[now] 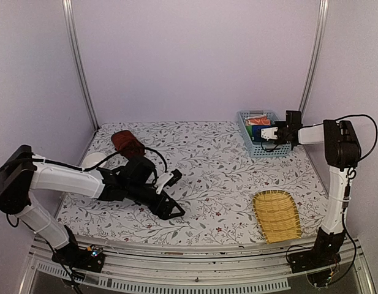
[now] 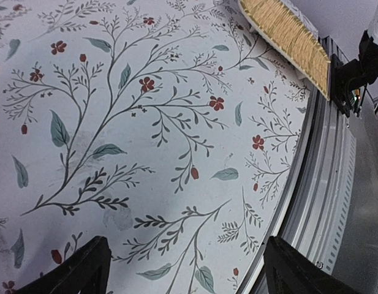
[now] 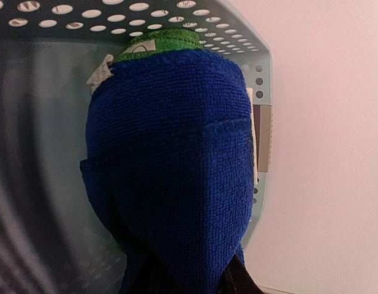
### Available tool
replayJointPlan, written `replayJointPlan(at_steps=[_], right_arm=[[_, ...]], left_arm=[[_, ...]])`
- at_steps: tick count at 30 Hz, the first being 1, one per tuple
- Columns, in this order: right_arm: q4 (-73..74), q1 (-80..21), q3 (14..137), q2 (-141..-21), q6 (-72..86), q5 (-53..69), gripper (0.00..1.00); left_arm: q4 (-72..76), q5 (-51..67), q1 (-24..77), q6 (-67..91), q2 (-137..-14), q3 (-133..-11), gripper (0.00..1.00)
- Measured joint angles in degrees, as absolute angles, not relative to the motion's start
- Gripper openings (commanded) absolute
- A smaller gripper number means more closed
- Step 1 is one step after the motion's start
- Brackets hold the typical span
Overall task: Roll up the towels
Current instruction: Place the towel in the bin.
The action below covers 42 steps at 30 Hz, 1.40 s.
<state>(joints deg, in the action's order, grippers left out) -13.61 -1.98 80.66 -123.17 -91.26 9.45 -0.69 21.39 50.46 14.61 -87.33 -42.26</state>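
Royal blue towel (image 3: pixel 170 159), a plump terry bundle, in the perforated basket (image 3: pixel 262 79)

We find no text, number, brand or sign that can be read in any of the views. In the right wrist view a small pale tag (image 3: pixel 100 69) sticks out at the top left of the blue towel (image 3: pixel 170 165), but we cannot make out any print on it. Just above it, the green cloth (image 3: pixel 170 41) carries a pale patch (image 3: pixel 144 46), too blurred for us to tell whether it bears lettering. In the top view, the things in the blue basket (image 1: pixel 268 153) at the far right corner of the counter (image 1: pixel 207 177) are too small for us to read.
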Motion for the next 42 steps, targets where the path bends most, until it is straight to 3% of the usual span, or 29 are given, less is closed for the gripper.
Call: replayJointPlan(at_steps=[6, 10, 14, 22, 27, 31, 42], right_arm=[[-6.6, -2.0, 86.8, -126.2, -90.7, 9.9, 0.04], [-0.8, -2.0, 92.4, -129.0, -89.8, 10.2, 0.28], [3.4, -2.0, 96.2, -130.5, -89.4, 10.0, 0.45], [6.9, -2.0, 96.5, -130.6, -89.7, 9.7, 0.69], [8.6, -2.0, 96.5, -130.6, -89.3, 9.8, 0.78], [10.2, -2.0, 97.0, -130.3, -88.8, 9.8, 0.92], [18.0, -1.8, 101.8, -129.7, -88.8, 10.0, 0.95]], left_arm=[[-0.7, 21.5, 50.5, 14.6, -89.4, -42.4, 0.89], [-0.8, 21.7, 50.5, 14.4, -91.3, -43.5, 0.89], [-0.9, 22.0, 50.5, 13.8, -92.8, -45.0, 0.89], [-1.0, 22.3, 50.5, 13.3, -93.0, -46.0, 0.89], [-1.1, 22.5, 50.5, 13.3, -93.0, -46.0, 0.89], [-1.1, 22.6, 50.5, 13.2, -93.0, -46.0, 0.89], [-2.4, 22.6, 50.2, 11.6, -93.0, -49.3, 0.89]])
